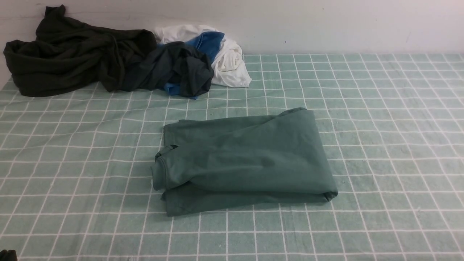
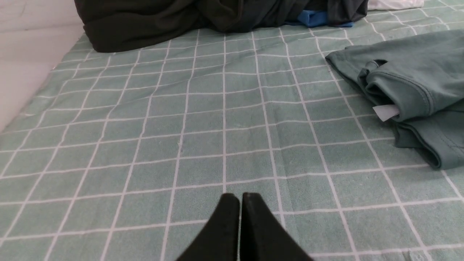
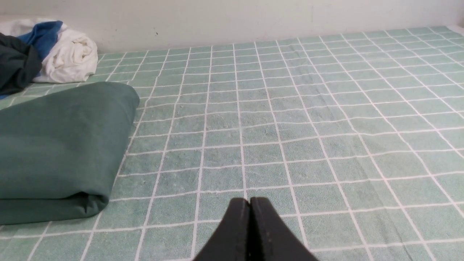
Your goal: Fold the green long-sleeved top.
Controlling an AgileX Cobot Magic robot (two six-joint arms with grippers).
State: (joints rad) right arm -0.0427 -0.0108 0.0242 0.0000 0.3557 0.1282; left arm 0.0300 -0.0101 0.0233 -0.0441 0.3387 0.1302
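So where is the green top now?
The green top lies folded mid-table in the front view, on the checked cloth, nearer than the clothes pile at the far left.

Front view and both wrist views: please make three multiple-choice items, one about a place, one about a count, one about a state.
1. Where is the green long-sleeved top?
A. on the checked cloth, mid-table
B. in the pile by the wall
C. held in a gripper

2. How many garments are in the pile, as far as visible?
A. one
B. about three
C. seven

3. How is the top?
A. spread flat
B. folded
C. hanging

Answers: 1 A, it lies alone on the cloth. 2 B, black, slate-blue and white ones show. 3 B, stacked layers show; left gripper and right gripper are shut, empty.
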